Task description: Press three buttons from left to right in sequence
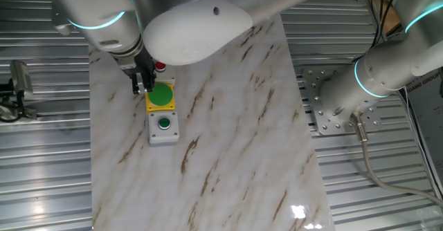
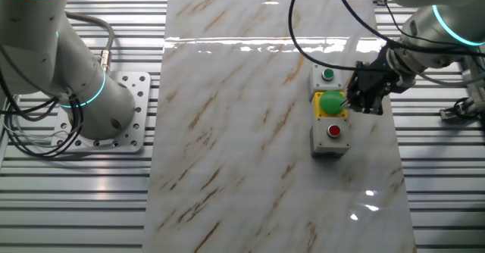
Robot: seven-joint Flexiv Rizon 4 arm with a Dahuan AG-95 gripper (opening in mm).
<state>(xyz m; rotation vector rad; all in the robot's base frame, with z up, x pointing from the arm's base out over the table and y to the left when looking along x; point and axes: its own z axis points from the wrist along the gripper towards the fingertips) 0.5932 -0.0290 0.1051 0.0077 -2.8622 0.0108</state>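
Buttons: small red button on grey box (image 2: 334,130), large round green button on yellow box (image 2: 331,101), small green button on grey box (image 2: 327,75), one touching row on the marble-patterned worktop (image 2: 242,132).
Handling: judged rigid, light boxes; press cap centres straight down.
Hand: black two-finger hand (image 2: 355,98) at the yellow box's 3 o'clock; opening cannot be told, holds nothing.

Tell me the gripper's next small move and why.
Probably shift the gripper sideways over the large green button on the yellow box and press down. The fingertips sit beside that box's edge, not above the button. Whether the red button has been pressed cannot be told; the small green button would come last.
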